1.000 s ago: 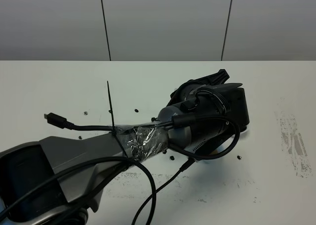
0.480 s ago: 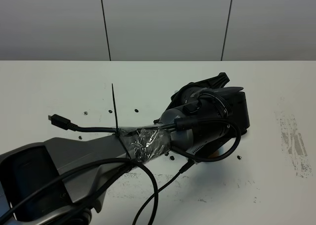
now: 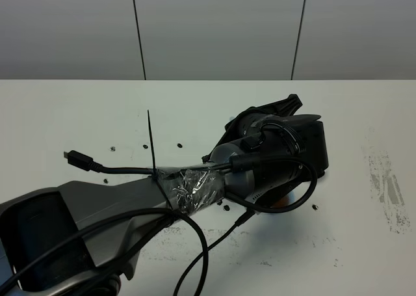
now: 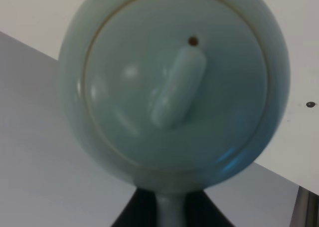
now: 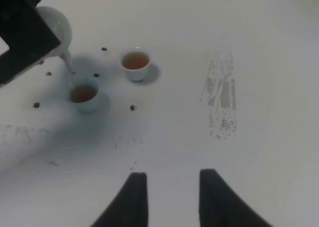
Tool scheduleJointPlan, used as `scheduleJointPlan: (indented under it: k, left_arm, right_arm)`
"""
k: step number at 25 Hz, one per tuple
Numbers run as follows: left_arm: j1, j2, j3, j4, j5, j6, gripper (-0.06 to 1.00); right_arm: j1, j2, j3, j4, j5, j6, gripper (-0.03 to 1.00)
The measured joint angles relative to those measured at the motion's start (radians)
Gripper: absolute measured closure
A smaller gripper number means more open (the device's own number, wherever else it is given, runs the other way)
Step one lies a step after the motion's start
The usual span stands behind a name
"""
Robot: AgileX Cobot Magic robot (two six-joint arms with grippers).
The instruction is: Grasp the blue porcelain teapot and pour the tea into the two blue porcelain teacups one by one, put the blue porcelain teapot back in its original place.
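Note:
In the right wrist view the blue porcelain teapot (image 5: pixel 57 30) is tilted, its thin spout (image 5: pixel 69 65) pointing down over one teacup (image 5: pixel 83 95) that holds reddish-brown tea. The second teacup (image 5: pixel 135 62) stands beside it, also holding tea. My left gripper (image 5: pixel 22 35) is shut on the teapot's loop handle (image 4: pixel 169 214); the left wrist view is filled by the pot's lid and knob (image 4: pixel 177 87). In the exterior high view the left arm and gripper (image 3: pixel 286 123) hide the pot and both cups. My right gripper (image 5: pixel 172 176) is open and empty, well back from the cups.
The white table (image 3: pixel 78 107) has small dark specks around the cups and a grey scuffed patch (image 5: pixel 222 97) to their right. A loose cable with a plug (image 3: pixel 69 155) and a black zip tie (image 3: pixel 151 136) stick out from the left arm.
The left arm shifted slightly to the right a second ago, then held still over the last half second.

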Motion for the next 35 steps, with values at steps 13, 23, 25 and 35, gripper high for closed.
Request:
scheduleJointPlan:
  k: [13, 23, 25, 35]
  left_arm:
    - [0.003, 0.0, 0.0, -0.022, -0.001, -0.001, 0.87]
    - [0.043, -0.015, -0.002, -0.111, -0.004, -0.001, 0.87]
    - [0.053, -0.023, -0.002, -0.154, -0.006, -0.001, 0.87]
    - [0.145, -0.073, -0.002, -0.396, 0.04, -0.097, 0.87]
  right_arm:
    - [0.0, 0.0, 0.0, 0.0, 0.0, 0.0, 0.73]
    - [0.0, 0.0, 0.0, 0.0, 0.0, 0.0, 0.73]
    - [0.0, 0.0, 0.0, 0.0, 0.0, 0.0, 0.73]
    - [0.0, 0.0, 0.0, 0.0, 0.0, 0.0, 0.73]
